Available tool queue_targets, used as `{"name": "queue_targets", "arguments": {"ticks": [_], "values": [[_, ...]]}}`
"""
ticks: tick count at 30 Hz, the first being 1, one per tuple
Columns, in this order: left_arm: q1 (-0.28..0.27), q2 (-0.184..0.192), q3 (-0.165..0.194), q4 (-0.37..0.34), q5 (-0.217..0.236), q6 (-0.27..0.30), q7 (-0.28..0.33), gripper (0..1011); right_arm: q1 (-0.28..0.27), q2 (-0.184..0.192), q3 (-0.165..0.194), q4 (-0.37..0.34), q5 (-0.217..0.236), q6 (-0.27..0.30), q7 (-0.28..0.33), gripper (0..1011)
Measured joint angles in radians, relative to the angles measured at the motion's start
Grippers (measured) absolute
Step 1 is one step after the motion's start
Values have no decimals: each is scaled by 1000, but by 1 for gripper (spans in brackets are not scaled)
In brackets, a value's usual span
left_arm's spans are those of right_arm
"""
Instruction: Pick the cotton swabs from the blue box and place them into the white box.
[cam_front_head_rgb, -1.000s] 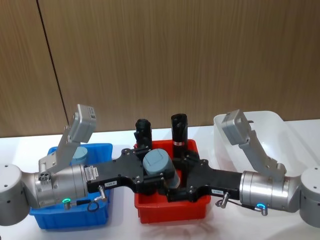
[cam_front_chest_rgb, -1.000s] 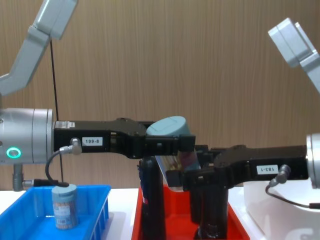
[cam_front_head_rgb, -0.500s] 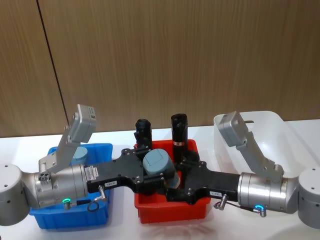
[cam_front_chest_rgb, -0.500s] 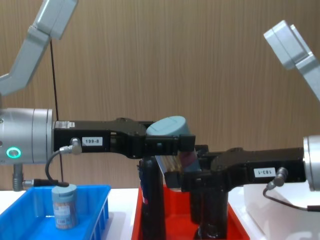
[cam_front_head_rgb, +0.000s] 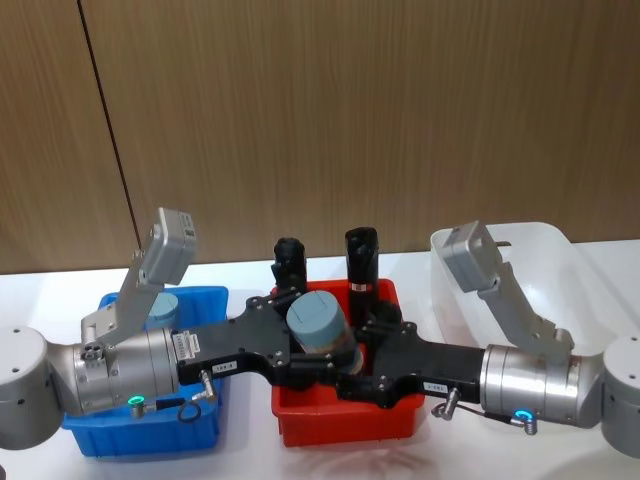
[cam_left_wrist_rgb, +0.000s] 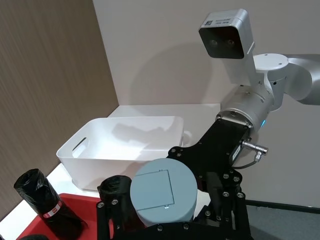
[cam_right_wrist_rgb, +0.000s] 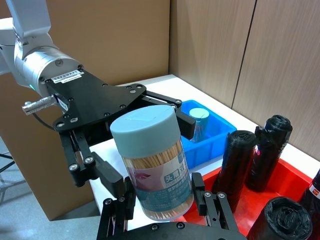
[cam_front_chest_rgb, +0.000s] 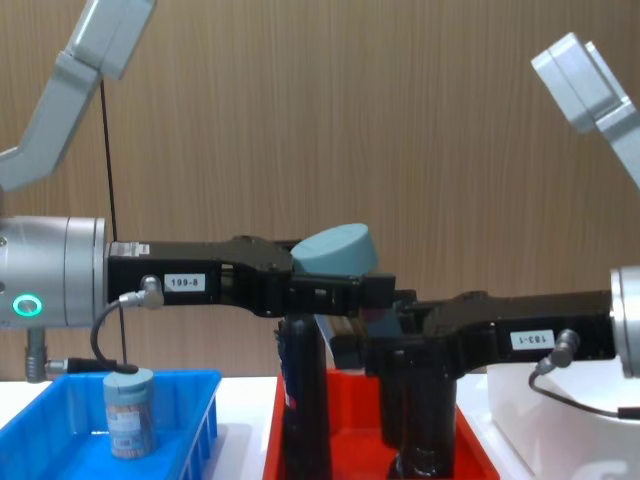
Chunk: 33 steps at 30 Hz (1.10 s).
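Handover: cotton swabs (cam_right_wrist_rgb: 157, 175) stand near-upright, clamped between your right gripper's (cam_right_wrist_rgb: 161, 198) fingers; left gripper's (cam_front_head_rgb: 318, 345) hold unclear; white box (cam_left_wrist_rgb: 95, 165) behind them.

Both arms stretched inward, meeting at centre: the left gripper (cam_front_head_rgb: 325, 352) from 9 o'clock and the right gripper (cam_front_head_rgb: 346, 364) from 3 o'clock, the right one clasping one swab jar (cam_front_head_rgb: 316, 322).

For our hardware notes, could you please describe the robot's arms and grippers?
The left arm and right arm each have a silver cylindrical wrist, glowing teal ring, grey boxy camera and black cable. The left gripper and right gripper are black bolted linkages labelled 199-8 and 183-1.
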Motion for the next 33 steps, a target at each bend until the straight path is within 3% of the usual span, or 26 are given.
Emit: {"name": "queue_targets", "arguments": {"ticks": [3,17,33], "values": [[0,0,0,0,0,0,0,1003,-1,3,0,-3,5,1,-1,674],[0,0,0,0,0,0,0,1004,-7,18,-1,-16,23,2,-10,674],[0,0,0,0,0,0,0,1004,-30,75,40,-25,80,-26,-53,674]]}}
